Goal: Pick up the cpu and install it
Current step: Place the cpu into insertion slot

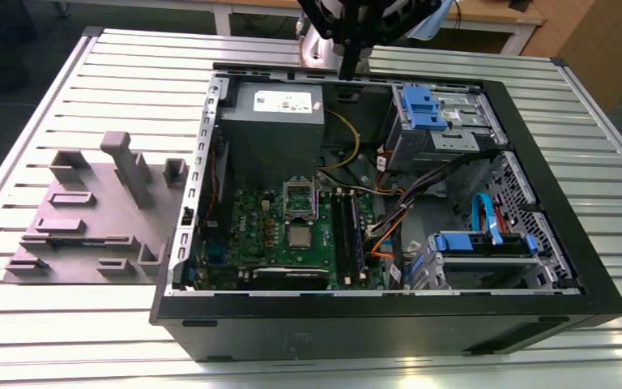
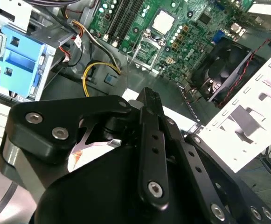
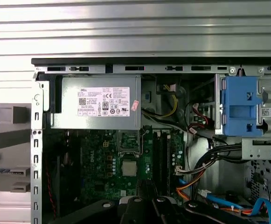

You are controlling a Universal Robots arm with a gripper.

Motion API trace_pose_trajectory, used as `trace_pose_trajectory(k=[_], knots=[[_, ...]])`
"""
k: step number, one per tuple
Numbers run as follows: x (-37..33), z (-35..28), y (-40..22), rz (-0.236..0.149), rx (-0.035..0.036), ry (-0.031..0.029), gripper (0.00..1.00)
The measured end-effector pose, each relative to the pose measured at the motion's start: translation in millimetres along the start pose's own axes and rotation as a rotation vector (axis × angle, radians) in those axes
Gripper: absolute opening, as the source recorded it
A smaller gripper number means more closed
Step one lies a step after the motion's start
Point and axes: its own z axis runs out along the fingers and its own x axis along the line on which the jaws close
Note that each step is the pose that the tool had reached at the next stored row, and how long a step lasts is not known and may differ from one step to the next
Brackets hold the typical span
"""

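We find the cpu (image 1: 298,236) just below the centre of the exterior view. It lies flat on the green motherboard (image 1: 249,231) inside the open computer case (image 1: 602,301), with its silvery metal top facing up out of the open side. It is square, so we can give it no long axis. Its edges run in line with the case walls and with the dark memory slots (image 1: 346,227) just beside it on the exterior view's right. Directly above it in that picture, towards the grey power supply (image 1: 279,109), a metal frame (image 1: 298,197) stands hinged open. The first wrist view shows the cpu (image 3: 129,168) as a pale square on the board, and so does the second wrist view (image 2: 164,21). Any corner mark on it is too small for us to make out, and we cannot tell whether it sits fully down in its socket.

The gripper (image 1: 349,71) hangs at the upper middle of the exterior view, over the far wall of the case by the power supply and well apart from the cpu. In the second wrist view its fingers (image 2: 150,140) lie closed against each other. The top edge of the exterior view cuts off the gripper's body and the arm, and in the second wrist view the black linkage covers much of the case floor. A grey fixture (image 1: 84,219) sits on the slatted table (image 1: 52,340) at the left of the exterior view, beside the case.
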Motion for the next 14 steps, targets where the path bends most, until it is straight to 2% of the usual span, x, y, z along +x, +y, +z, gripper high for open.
trace_pose_trajectory(k=[14], knots=[[-0.1, -0.1, -4.7, 0.0, 0.0, 0.0, 0.1]])
